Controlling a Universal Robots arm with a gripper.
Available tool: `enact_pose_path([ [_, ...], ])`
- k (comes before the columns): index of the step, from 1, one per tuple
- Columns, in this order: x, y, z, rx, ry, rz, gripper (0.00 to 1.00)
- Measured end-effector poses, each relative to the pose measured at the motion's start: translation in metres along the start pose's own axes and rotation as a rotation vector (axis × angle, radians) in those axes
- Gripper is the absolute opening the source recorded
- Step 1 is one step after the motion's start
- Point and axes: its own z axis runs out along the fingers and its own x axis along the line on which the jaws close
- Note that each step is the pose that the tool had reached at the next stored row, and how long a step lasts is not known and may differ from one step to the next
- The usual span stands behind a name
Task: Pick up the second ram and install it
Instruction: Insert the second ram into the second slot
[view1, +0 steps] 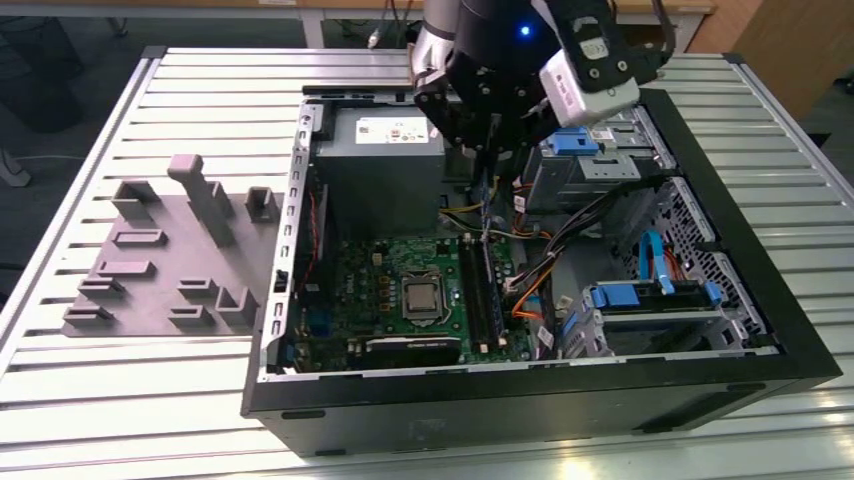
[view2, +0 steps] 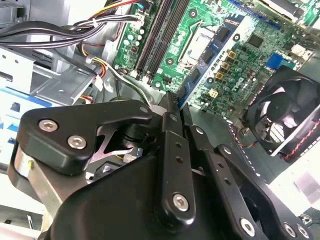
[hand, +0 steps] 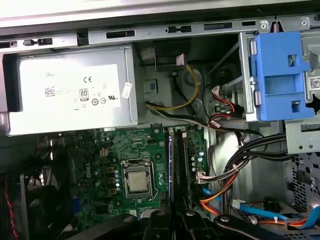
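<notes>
Your gripper (view2: 172, 102) is pinched tight on the second ram (view2: 207, 62); the stick sits edge-on, hanging over the motherboard (hand: 100, 150) just beside the long black slots (hand: 189, 160); pickup looks done, you're on the install leg; I'd judge seating calls for squaring its edge over a free slot, then pressing straight down
</notes>
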Motion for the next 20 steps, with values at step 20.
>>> enact_pose_path([
  [20, -0.0001, 0.0003, 0.0195, 0.0000, 0.0001, 0.000, 0.14],
])
